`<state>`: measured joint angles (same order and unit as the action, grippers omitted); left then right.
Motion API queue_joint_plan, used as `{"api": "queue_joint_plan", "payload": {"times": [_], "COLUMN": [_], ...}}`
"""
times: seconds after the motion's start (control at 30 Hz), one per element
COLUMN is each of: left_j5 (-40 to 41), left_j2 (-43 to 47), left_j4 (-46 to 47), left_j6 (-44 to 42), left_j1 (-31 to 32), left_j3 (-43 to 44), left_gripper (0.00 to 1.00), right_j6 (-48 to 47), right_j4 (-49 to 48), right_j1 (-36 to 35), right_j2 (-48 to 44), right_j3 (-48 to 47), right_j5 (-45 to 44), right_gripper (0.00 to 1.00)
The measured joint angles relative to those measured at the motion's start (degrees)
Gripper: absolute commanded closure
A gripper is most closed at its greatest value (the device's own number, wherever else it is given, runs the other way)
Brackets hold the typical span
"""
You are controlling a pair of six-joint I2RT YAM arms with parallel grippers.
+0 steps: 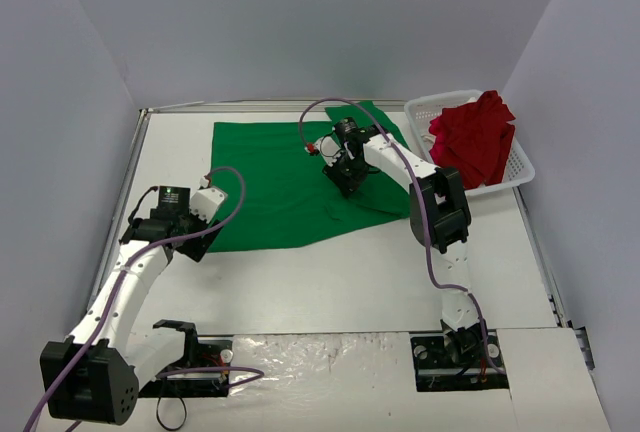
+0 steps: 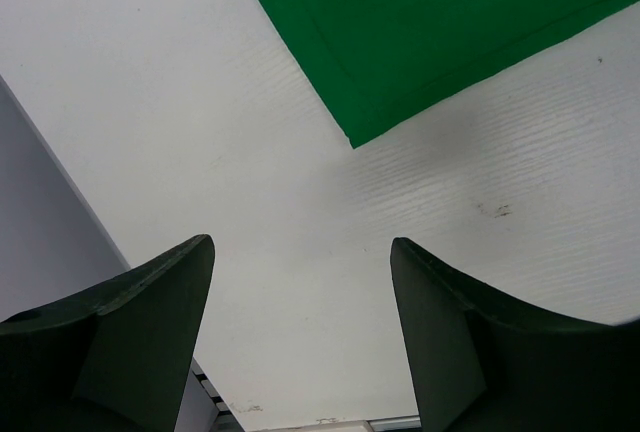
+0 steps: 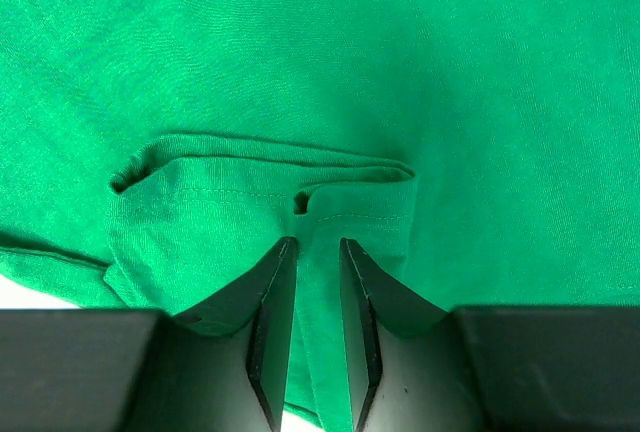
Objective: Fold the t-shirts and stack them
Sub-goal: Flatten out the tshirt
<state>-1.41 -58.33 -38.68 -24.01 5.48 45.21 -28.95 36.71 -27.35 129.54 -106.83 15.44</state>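
Note:
The bright green t-shirt [image 1: 275,182] lies spread on the white table. The deep red t-shirt [image 1: 475,140] is bunched in the white basket [image 1: 522,167] at the back right. My right gripper [image 1: 345,180] is over the green shirt's right part, slightly open at a fold of its hemmed edge [image 3: 318,252], which passes between the fingers. My left gripper [image 1: 200,177] is open and empty just off the shirt's near-left corner [image 2: 352,140], above bare table.
White walls close the table on the left, back and right. The basket stands against the right wall. The arm bases sit at the near edge. A grey strip [image 2: 400,422] shows at the table's edge in the left wrist view.

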Motion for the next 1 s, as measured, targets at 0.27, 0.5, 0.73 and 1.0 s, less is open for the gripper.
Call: {"api": "queue_joint_plan", "payload": {"times": [0.27,0.5,0.73,1.0], "left_j5": [0.0,0.0,0.0,0.0], "left_j2": [-0.2,-0.2,-0.2,-0.2], "left_j4": [0.0,0.0,0.0,0.0], "left_j6": [0.0,0.0,0.0,0.0], "left_j1": [0.0,0.0,0.0,0.0], "left_j3": [0.0,0.0,0.0,0.0], "left_gripper": [0.30,0.30,0.30,0.30], "right_j6": [0.0,-0.1,-0.6,-0.7], "right_j4": [0.0,0.0,0.0,-0.1], "right_j1": [0.0,0.0,0.0,0.0], "right_j2": [0.5,1.6,1.7,0.8], "right_j3": [0.0,0.0,0.1,1.2], "right_j5": [0.0,0.0,0.0,-0.2], "right_gripper": [0.79,0.82,1.00,1.00]}}
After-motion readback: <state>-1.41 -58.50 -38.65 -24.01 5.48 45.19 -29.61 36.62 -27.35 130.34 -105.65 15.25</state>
